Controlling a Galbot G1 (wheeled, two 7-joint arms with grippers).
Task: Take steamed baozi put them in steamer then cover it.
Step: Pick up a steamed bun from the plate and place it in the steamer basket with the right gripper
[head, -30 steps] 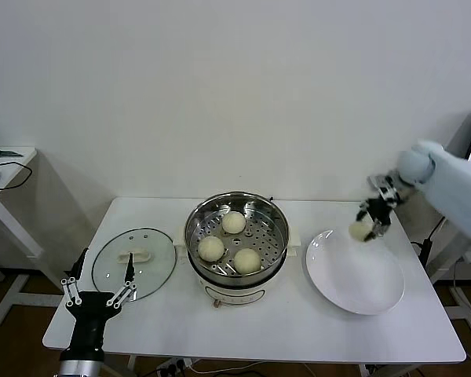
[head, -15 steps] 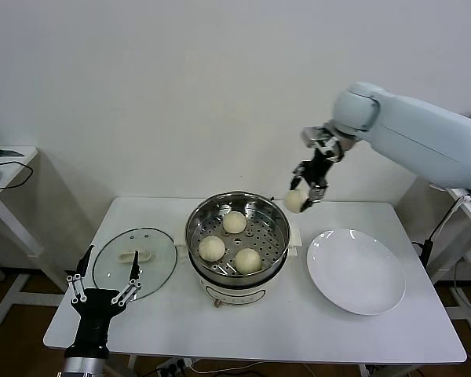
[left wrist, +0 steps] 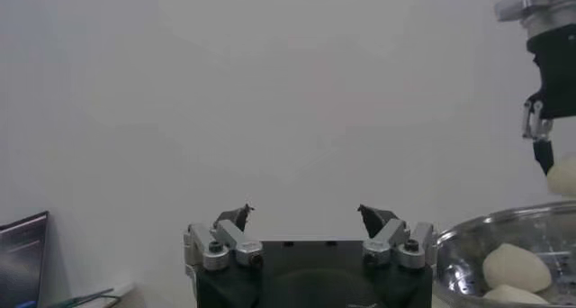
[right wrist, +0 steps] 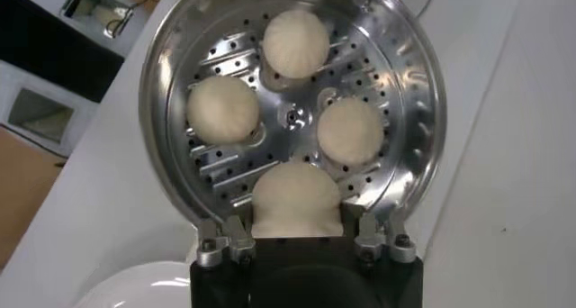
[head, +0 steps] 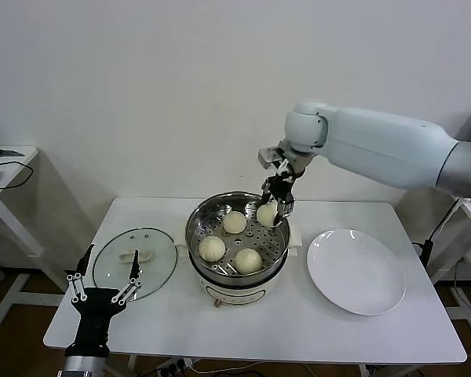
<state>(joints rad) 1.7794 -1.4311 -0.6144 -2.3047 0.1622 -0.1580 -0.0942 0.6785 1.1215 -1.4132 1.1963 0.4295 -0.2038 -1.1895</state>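
Stainless-steel steamer (head: 237,236) at frame centre holds three baozi (head: 234,222) on its perforated tray. The right gripper (head: 272,210), fingers clamped on the fourth baozi (head: 266,214), hangs over the open back-right spot. Lower left, the left gripper (head: 102,287) spreads empty beside the glass cover (head: 133,261); the white plate (head: 355,271) is bare.

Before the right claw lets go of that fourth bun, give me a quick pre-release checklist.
1. Right claw shut on the round cream-white dough bun: ok.
2. Bun over the shiny stainless-steel steamer pot, inside its rim: ok.
3. Free spot on the perforated tray beneath, clear of the three buns already in: ok.
4. Bun low enough to release gently: cannot tell.
5. Flat white plate holds no buns: ok.
6. Clear glass lid flat on the table, left claw open near it: ok.
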